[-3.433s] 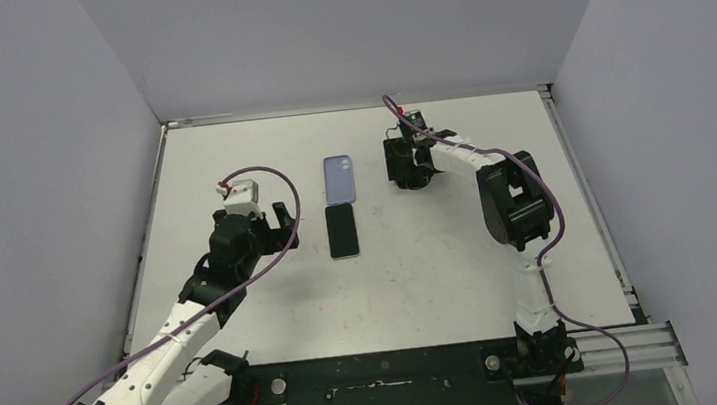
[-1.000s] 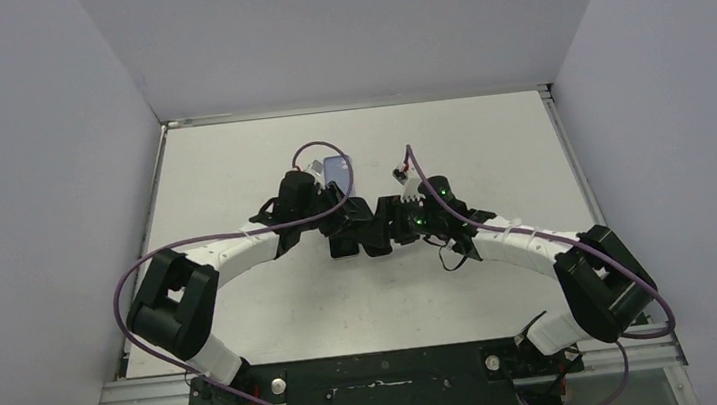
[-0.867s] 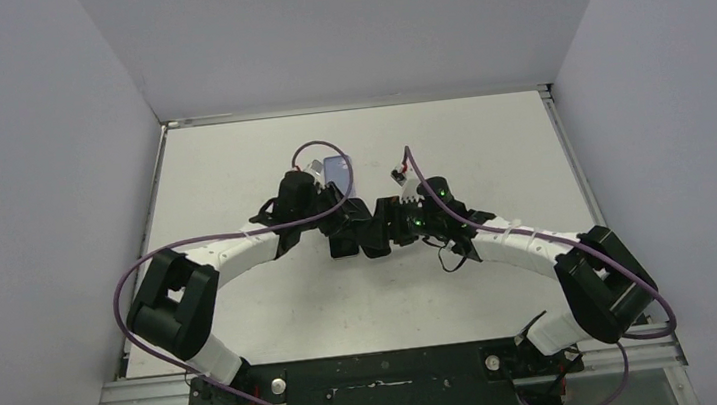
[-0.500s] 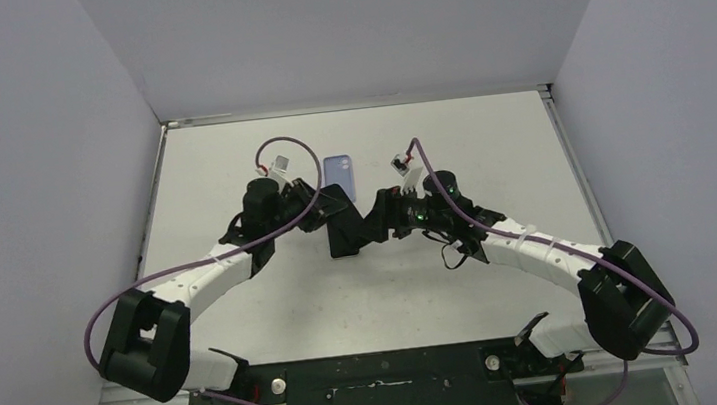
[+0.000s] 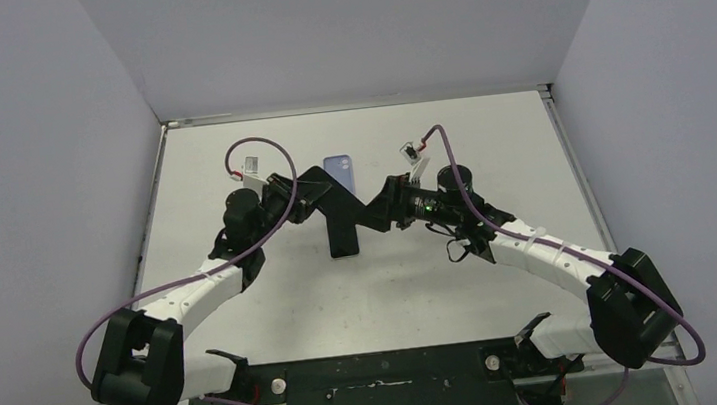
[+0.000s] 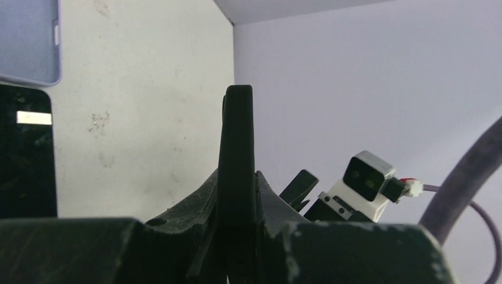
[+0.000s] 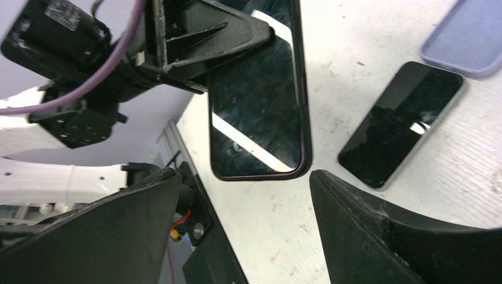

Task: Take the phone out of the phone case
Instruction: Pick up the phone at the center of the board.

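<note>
A phone in a dark case with a purple rim hangs in the air above the table's middle. My left gripper is shut on its upper end. The left wrist view shows the cased phone edge-on between the fingers. In the right wrist view its glossy screen faces the camera, with the left gripper clamping its top. My right gripper is open. Its fingers straddle bare table just short of the phone's lower end and touch nothing.
A bare black phone lies flat on the white table, right under the held one. An empty lilac case lies just beyond it. Both show in the right wrist view: phone, lilac case. Grey walls enclose the table.
The left gripper shut on the cased phone, lifted it and drew back to the left. The right gripper backed off to the right and stayed open.
</note>
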You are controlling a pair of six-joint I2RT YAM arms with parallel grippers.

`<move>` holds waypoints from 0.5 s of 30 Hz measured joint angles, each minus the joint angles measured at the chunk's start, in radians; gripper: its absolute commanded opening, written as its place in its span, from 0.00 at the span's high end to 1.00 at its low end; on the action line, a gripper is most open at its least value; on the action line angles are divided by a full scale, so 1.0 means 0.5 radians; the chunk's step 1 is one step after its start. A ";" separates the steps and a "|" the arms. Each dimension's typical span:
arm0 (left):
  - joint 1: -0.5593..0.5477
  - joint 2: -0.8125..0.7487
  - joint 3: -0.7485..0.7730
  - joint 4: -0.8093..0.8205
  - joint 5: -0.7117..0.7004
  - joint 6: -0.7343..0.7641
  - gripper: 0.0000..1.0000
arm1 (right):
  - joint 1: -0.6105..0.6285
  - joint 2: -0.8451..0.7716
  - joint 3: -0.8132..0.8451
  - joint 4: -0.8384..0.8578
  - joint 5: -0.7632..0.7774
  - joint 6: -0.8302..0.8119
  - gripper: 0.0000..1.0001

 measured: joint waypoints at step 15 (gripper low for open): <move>-0.114 -0.016 -0.078 0.426 -0.296 -0.400 1.00 | 0.002 0.066 -0.029 0.429 -0.129 0.287 0.48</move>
